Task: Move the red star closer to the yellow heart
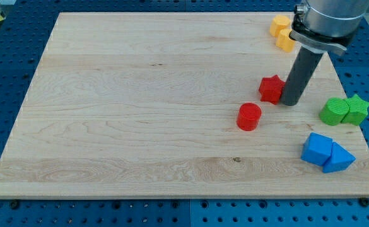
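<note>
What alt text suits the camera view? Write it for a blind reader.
My tip rests on a wooden board just right of the red star, with yellow blocks at the view's top right. A red cylinder lies lower left of the star; green blocks and blue blocks sit at the right.

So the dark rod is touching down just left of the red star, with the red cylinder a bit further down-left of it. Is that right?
Not quite: my tip is just right of the red star, not left, as the camera view shows. The rest holds: the red cylinder sits down-left of the star.
</note>
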Controlling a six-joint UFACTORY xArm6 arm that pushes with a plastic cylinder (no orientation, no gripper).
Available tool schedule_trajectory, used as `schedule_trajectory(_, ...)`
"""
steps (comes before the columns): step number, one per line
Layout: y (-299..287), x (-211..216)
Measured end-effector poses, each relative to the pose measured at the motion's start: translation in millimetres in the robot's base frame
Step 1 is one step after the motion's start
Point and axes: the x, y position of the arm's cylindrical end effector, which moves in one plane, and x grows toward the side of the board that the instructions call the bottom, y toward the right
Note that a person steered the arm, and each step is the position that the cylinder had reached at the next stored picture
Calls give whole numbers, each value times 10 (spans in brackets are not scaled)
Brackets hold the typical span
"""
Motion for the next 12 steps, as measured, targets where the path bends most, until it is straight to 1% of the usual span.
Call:
schedule_trajectory(1,-222,4)
schedule_trajectory(2,-602,43)
schedule_trajectory(3,-847,32)
schedule_trajectory(4,-946,-4)
schedule_trajectory(6,-501,-149)
schedule_trajectory(7,-436,-297)
schedule_trajectory(9,-580,-736)
schedule_trajectory(10,-510,-816)
schedule_trajectory(12,-138,-901)
